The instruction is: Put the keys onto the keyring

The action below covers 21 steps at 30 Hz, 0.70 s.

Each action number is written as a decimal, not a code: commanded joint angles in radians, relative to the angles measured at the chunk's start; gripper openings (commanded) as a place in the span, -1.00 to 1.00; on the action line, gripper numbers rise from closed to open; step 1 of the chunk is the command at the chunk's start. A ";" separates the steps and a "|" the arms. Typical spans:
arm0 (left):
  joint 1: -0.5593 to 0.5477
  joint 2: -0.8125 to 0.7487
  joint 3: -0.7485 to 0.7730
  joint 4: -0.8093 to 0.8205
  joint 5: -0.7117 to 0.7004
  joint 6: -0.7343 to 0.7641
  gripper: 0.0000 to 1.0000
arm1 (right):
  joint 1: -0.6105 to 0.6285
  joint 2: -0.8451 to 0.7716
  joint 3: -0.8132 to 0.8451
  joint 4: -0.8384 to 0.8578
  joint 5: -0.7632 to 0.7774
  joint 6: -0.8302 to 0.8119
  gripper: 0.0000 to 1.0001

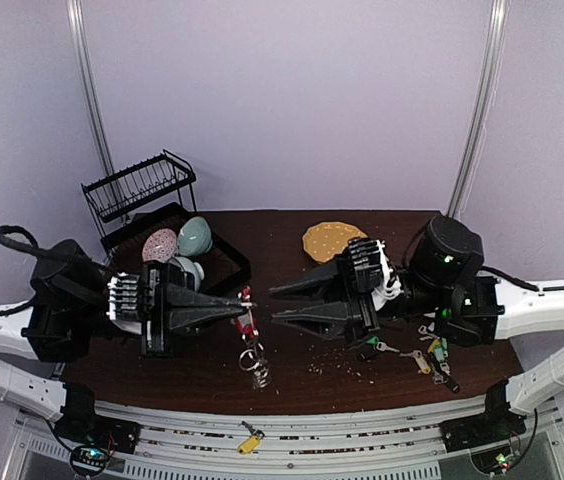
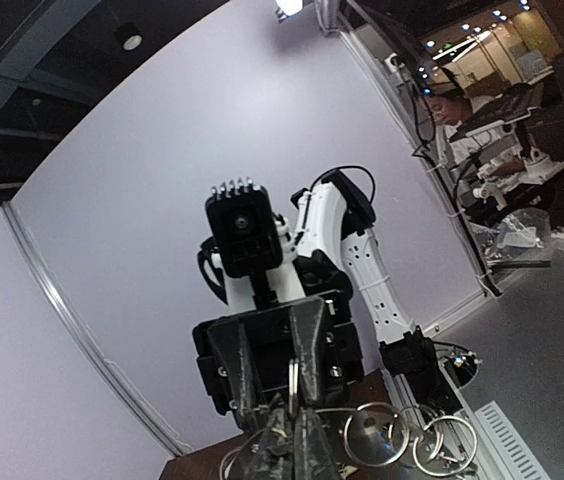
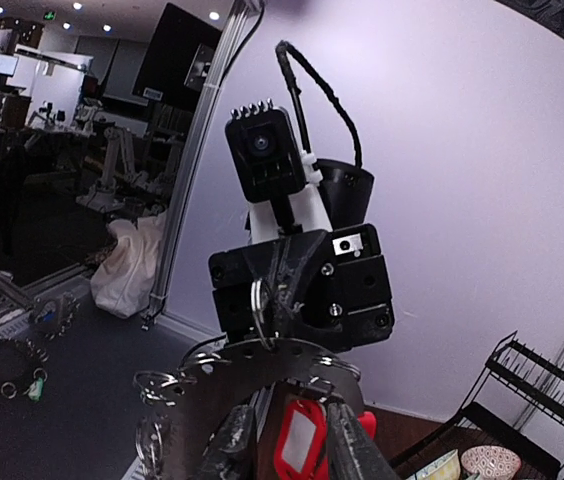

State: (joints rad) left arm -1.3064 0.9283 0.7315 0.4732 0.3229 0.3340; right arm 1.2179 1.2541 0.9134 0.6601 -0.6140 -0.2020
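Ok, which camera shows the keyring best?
Right wrist: the keyring is close, dark band and silver loops clear, pinched by the left gripper. Top external shows it whole but small. Left wrist catches only a few loops at the bottom edge.

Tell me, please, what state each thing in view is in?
Left claw: shut on the keyring.
Right claw: open, facing the keyring.
Keyring: hanging from the left claw, loops dangling.
Keys: loose on the table, at its right end.
Yellow-tagged key: lying on the front rail, off the table.
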 commanded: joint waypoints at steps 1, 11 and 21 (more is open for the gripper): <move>-0.005 -0.002 0.100 -0.161 0.134 0.140 -1.00 | 0.006 -0.049 0.140 -0.329 -0.106 -0.167 -0.46; -0.005 -0.009 0.153 -0.280 0.248 0.193 -1.00 | 0.012 -0.122 0.137 -0.521 -0.037 -0.305 -0.33; -0.005 -0.069 0.146 -0.310 0.091 0.046 -1.00 | -0.009 -0.063 0.060 -0.503 0.333 -0.036 -0.30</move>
State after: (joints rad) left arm -1.3064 0.9176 0.8909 0.1326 0.5285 0.4797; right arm 1.2240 1.1538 1.0134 0.1650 -0.4950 -0.4103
